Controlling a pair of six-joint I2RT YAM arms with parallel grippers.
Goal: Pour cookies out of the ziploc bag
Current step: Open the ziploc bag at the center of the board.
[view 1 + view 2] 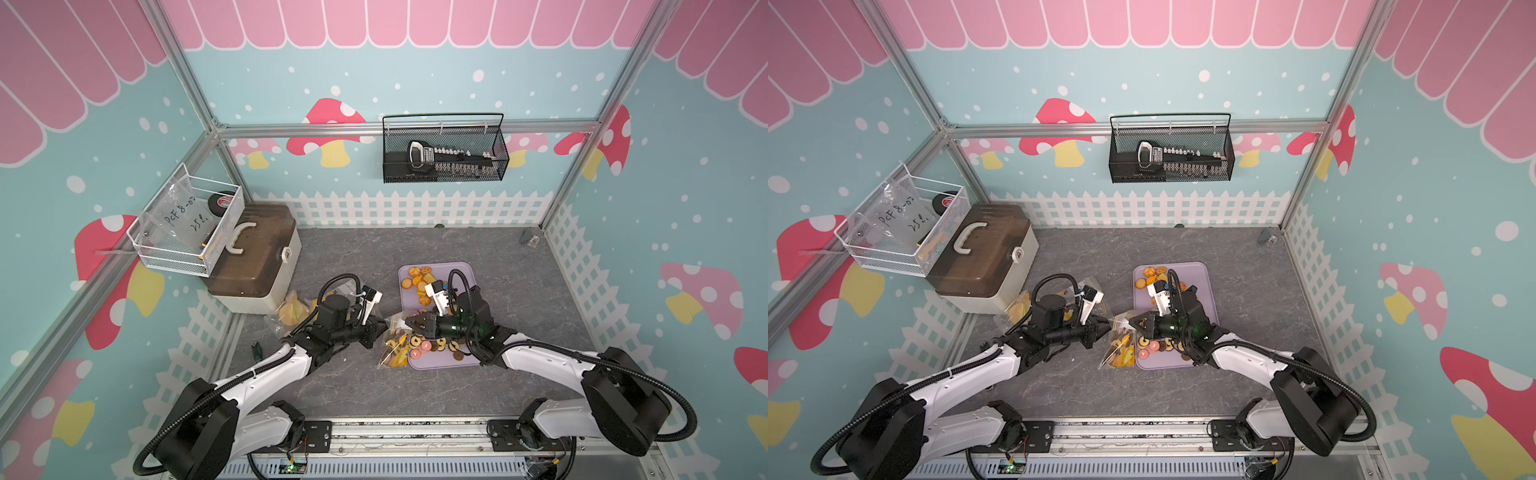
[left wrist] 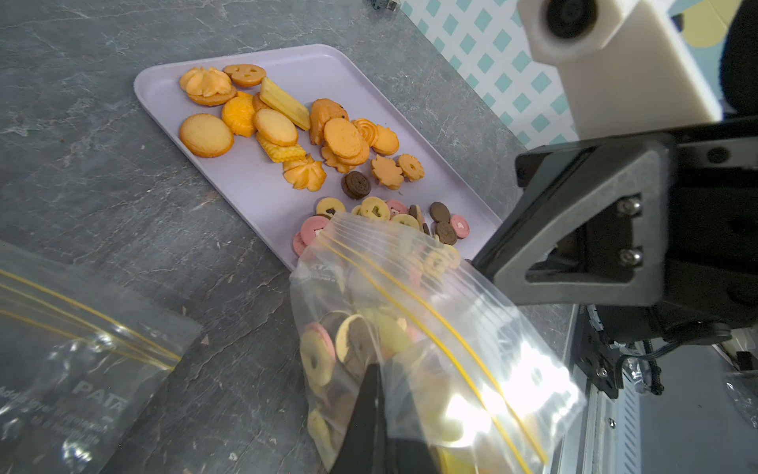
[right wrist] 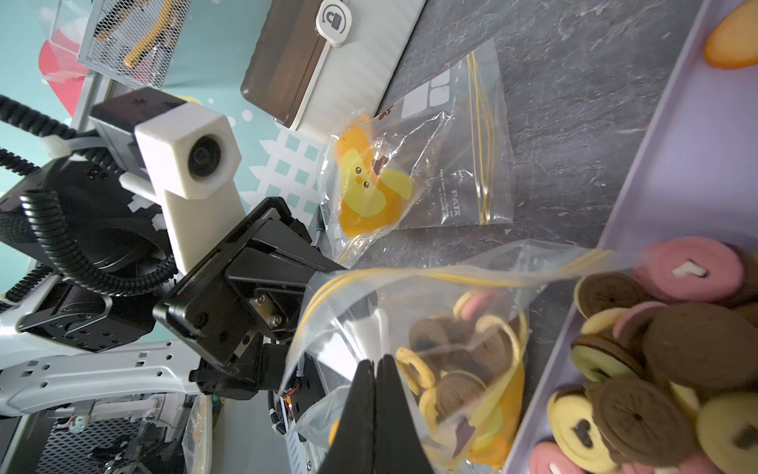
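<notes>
left tool (image 1: 385, 330): pinched tight on ziploc bag (image 1: 395, 355) | right tool (image 1: 409, 323): pinched tight on same bag | cookies (image 2: 342, 137): some inside bag, others on tray (image 2: 254, 184) | bag: tray's 8 o'clock edge in both top views, over counter (image 1: 519, 257)

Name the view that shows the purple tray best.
The left wrist view: the tray's far part lies clear, only its near end behind the bag and the right gripper. In both top views the right arm covers its middle. The right wrist view catches just one wall.
</notes>
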